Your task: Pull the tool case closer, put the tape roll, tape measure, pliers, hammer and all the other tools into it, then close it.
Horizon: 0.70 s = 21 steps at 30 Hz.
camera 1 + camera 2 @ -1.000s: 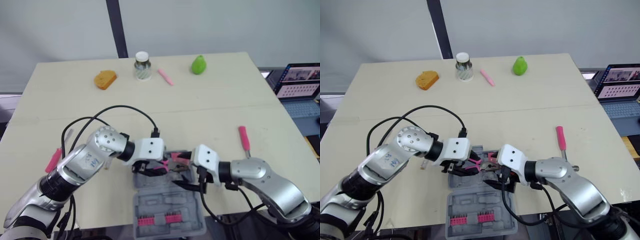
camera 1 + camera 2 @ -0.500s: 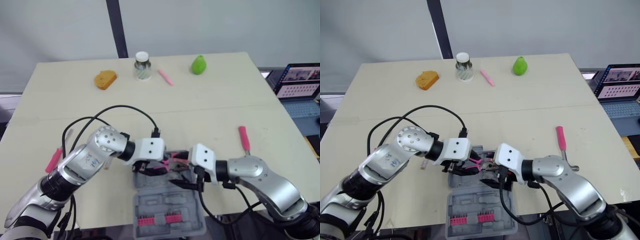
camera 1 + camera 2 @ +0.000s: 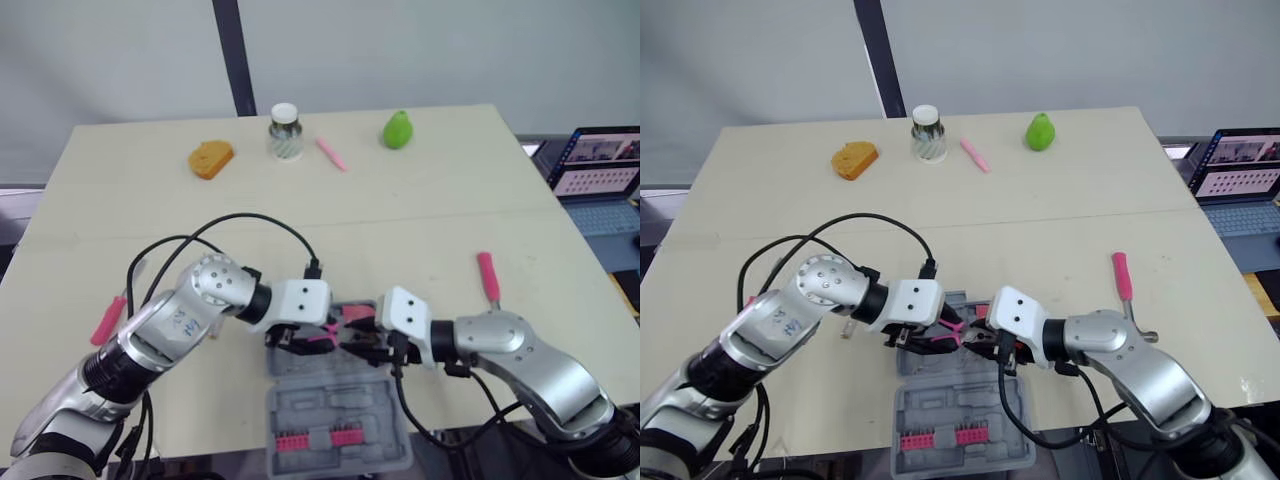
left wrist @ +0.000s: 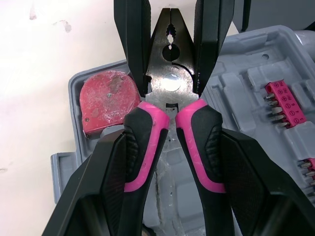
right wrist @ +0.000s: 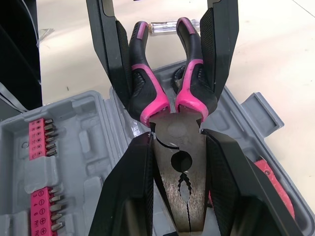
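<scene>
Pink-and-black pliers (image 3: 338, 328) hang between my two grippers, just above the far end of the open grey tool case (image 3: 335, 425). My left gripper (image 4: 170, 142) is shut on the pink handles. My right gripper (image 5: 176, 142) has its fingers pressed against both sides of the steel head. A red tape measure (image 4: 106, 101) lies in a corner pocket of the case, beneath the pliers. Rows of pink bits (image 3: 320, 438) sit in the near half. A pink-handled tool (image 3: 488, 277) lies on the table to the right, another (image 3: 107, 320) to the left.
Along the table's far side stand a bread piece (image 3: 210, 158), a jar (image 3: 285, 131), a pink marker (image 3: 330, 153) and a green pear (image 3: 398, 129). A laptop (image 3: 600, 165) sits beyond the right edge. A black cable (image 3: 250, 218) loops over my left arm.
My right gripper has shifted slightly left and brought its fingers in onto the pliers' head. The left gripper keeps its hold on the handles.
</scene>
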### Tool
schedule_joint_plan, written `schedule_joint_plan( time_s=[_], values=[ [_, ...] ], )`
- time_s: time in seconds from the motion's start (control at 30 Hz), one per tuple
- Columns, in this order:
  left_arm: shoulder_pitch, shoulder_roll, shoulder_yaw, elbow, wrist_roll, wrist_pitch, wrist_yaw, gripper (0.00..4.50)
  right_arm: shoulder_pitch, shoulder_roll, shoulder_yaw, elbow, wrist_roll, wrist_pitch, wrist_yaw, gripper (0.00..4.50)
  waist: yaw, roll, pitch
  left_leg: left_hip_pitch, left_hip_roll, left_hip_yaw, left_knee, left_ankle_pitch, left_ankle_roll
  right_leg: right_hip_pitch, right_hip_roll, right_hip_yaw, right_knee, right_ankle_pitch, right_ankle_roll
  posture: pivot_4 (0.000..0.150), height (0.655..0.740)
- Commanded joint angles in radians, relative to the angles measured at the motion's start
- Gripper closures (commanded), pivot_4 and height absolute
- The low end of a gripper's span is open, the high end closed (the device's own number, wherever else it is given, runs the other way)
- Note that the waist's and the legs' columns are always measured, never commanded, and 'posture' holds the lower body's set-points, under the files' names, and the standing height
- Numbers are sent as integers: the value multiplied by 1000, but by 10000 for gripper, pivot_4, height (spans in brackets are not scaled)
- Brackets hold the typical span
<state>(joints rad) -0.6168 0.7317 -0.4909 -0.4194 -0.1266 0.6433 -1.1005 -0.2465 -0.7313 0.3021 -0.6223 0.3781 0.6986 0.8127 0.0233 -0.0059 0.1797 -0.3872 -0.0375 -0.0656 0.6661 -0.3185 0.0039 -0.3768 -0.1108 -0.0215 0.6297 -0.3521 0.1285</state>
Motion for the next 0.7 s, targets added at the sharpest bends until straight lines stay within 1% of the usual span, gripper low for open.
schedule_joint_plan(
  time_s=[0.03, 0.1, 0.13, 0.2, 0.23, 0.37, 0.43, 0.53, 0.67, 0.7],
  values=[
    [-1, -19, 39, -14, -22, 31, 16, 11546, 8, 10, -2, -23, 8, -14, 9, 35260, 0, 0, 0, 0, 0, 0, 0, 0, 0, 0, 0, 0, 0, 0, 0, 1500, 7356],
    [4, -19, 48, -18, -31, 40, 14, 2806, 10, 11, -4, -23, 7, -16, 8, 35261, 0, 0, 0, 0, 0, 0, 0, 0, 0, 0, 0, 0, 0, 0, 0, 1500, 7356],
    [8, -18, 53, -19, -26, 25, 19, 266, 11, 13, -6, -24, 7, -16, 7, 35261, 0, 0, 0, 0, 0, 0, 0, 0, 0, 0, 0, 0, 0, 0, 0, 1500, 7356],
    [21, -15, 68, -22, -15, -9, 34, 0, 16, 14, -12, -25, 5, -19, 2, 35261, 0, 0, 0, 0, 0, 0, 0, 0, 0, 0, 0, 0, 0, 0, 0, 1500, 7356],
    [30, -9, 87, -30, -30, -2, 31, 0, 18, 14, -16, -26, 5, -19, 0, 35261, 0, 0, 0, 0, 0, 0, 0, 0, 0, 0, 0, 0, 0, 0, 0, 1500, 7356],
    [83, 7, 221, -73, -140, 75, 29, 0, 25, 9, -33, -32, 12, -14, 0, 35261, -3, 0, 0, 0, 0, 0, 0, 0, 0, 0, 0, 0, 0, 0, 0, 1500, 7356],
    [128, 16, 317, -105, -213, 107, 32, 0, 30, 4, -37, -36, 10, -15, 0, 35261, -3, 0, 0, 0, 0, -1, 0, 0, 0, 0, 0, 0, 0, 0, 0, 1500, 7356],
    [226, 18, 517, -147, -317, 125, 61, 0, 29, -11, -63, -47, 19, -10, 7, 35261, -3, 0, 0, 0, 0, -1, 0, 0, 0, 0, -1, 1, 0, 0, 0, 1500, 7356],
    [384, 7, 751, -172, -414, 132, 112, 0, 7, -43, -83, -55, 37, -10, 41, 35261, -4, 0, 0, 0, 0, -1, 0, 0, 0, 0, -2, 2, 0, 0, 0, 1500, 7356],
    [418, 3, 789, -177, -429, 127, 125, 0, 1, -50, -85, -55, 42, -9, 49, 35261, -3, 0, 0, 0, 0, -1, 0, 0, 0, 0, -2, 2, 0, 0, 0, 1500, 7356]
  ],
)
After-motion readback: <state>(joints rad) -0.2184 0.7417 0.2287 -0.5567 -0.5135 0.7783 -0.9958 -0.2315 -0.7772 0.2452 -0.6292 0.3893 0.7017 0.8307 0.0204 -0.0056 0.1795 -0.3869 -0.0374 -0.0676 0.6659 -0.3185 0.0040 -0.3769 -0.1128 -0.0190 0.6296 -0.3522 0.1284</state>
